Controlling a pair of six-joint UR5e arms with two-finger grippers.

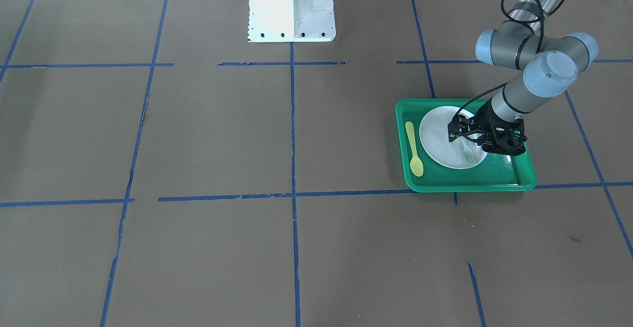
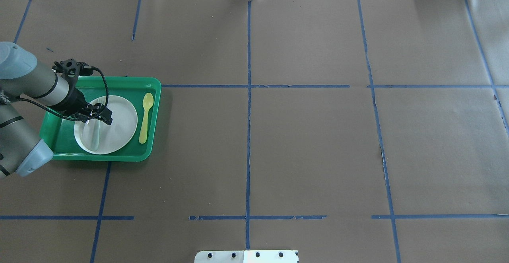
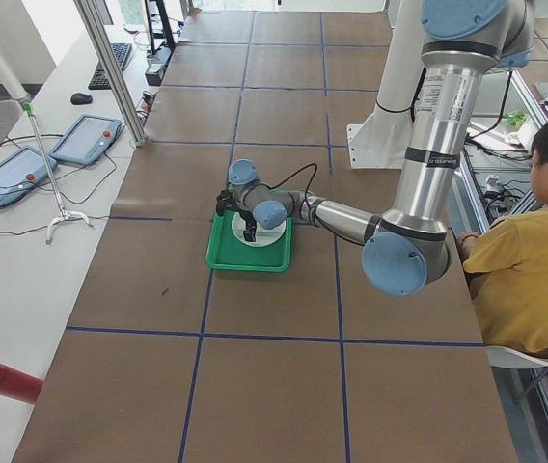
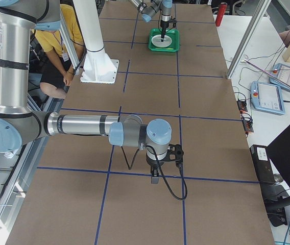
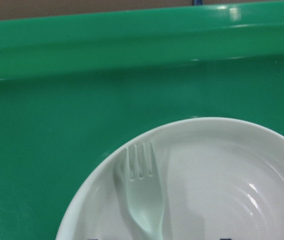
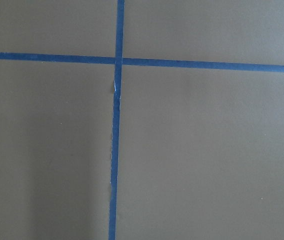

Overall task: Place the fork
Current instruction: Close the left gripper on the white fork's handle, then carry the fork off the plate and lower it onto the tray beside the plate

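The pale translucent fork [image 5: 142,200] lies flat on the white plate [image 5: 222,175], tines toward the tray rim. The plate [image 2: 119,123] sits in the green tray [image 2: 119,80] at the table's left. My left gripper [image 2: 96,119] is low over the plate, open, with its fingertips apart on either side of the fork's [image 2: 94,136] handle. In the front view the gripper [image 1: 467,140] hangs over the fork [image 1: 468,154]. My right gripper [image 4: 155,177] shows only in the right side view, over bare table; it is open.
A yellow spoon [image 2: 145,115] lies in the tray beside the plate, also seen in the front view [image 1: 413,149]. The white robot base [image 1: 292,8] stands at the table's middle edge. Blue tape lines cross the brown table. An operator [image 3: 530,251] sits beside the table.
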